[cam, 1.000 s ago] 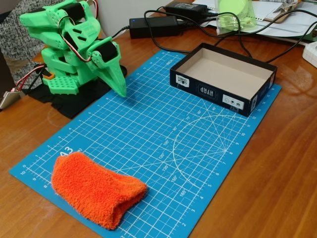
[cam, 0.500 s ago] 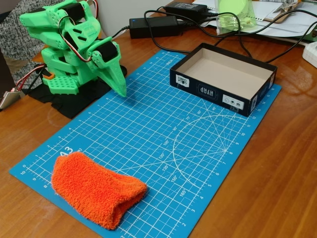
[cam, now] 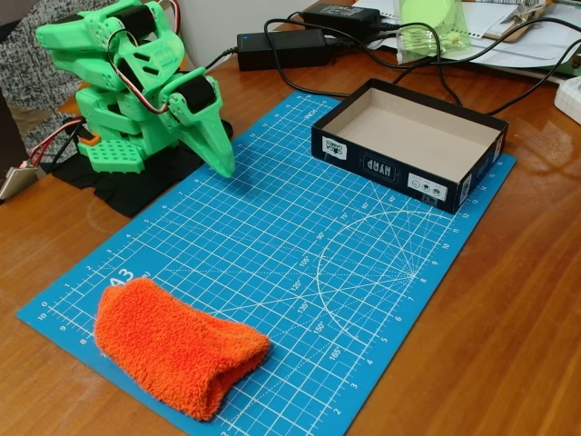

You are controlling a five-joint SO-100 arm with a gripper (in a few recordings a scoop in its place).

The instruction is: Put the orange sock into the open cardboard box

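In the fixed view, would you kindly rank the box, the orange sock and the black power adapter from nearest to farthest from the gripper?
From the gripper:
1. Open cardboard box, to its right on the blue mat.
2. Orange sock, on the mat's front-left corner.
3. Black power adapter, behind the box at the table's back.

I see a glossy reddish-brown wooden table [cam: 508,309] with a blue cutting mat [cam: 300,245] on it. Along the far edge lie 2 black power adapters [cam: 281,47] with cables, papers [cam: 536,41] and a translucent green object [cam: 431,27]. Soft light reflects off the wood.
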